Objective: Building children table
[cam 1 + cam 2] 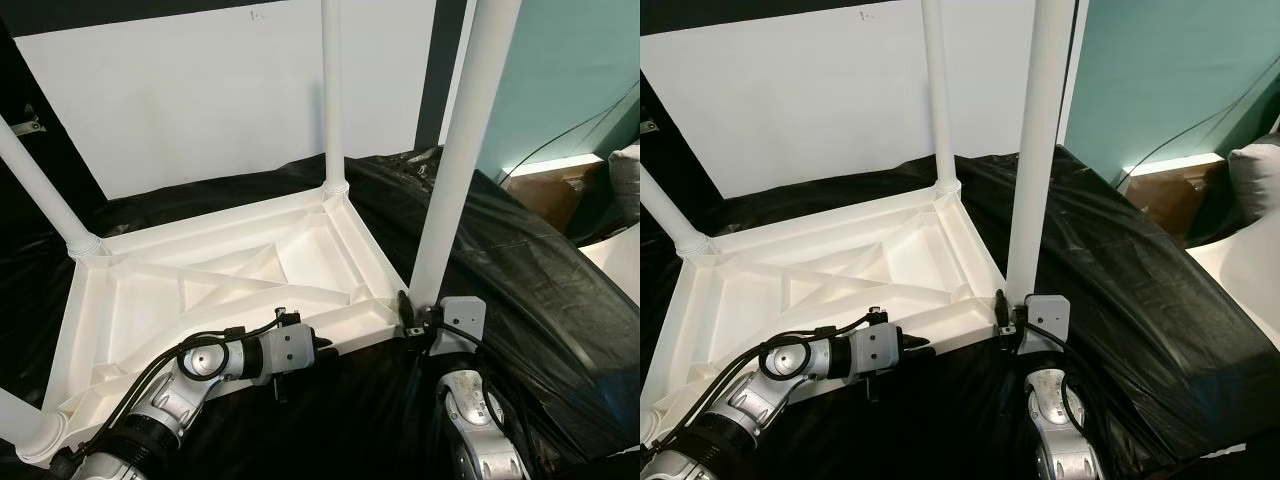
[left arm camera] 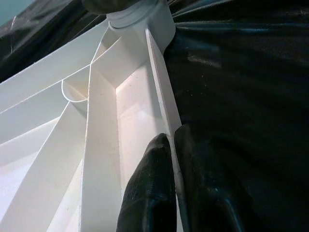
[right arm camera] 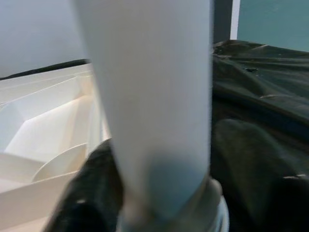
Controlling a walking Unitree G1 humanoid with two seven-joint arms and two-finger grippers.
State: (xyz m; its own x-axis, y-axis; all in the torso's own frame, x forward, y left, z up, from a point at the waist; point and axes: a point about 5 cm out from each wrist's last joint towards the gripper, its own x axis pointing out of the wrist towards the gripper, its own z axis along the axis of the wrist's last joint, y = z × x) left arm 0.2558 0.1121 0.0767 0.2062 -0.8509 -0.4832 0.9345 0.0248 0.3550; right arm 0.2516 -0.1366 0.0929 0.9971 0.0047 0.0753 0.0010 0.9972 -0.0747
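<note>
While upturned on black sheeting point(image 1: 520, 270), white ribbed tabletop point(image 1: 230, 275) bears upright legs point(image 1: 333, 100).

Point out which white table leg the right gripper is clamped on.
The near-right corner leg, closest to the camera on the robot's right, held low by the right gripper; the other legs stand ungripped.

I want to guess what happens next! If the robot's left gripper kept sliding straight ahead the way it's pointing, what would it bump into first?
Probably the round white leg socket at the corner of the upside-down white plastic tabletop. The left gripper pinches the tabletop's thin edge wall, which runs straight to that corner; depth is hard to judge.
</note>
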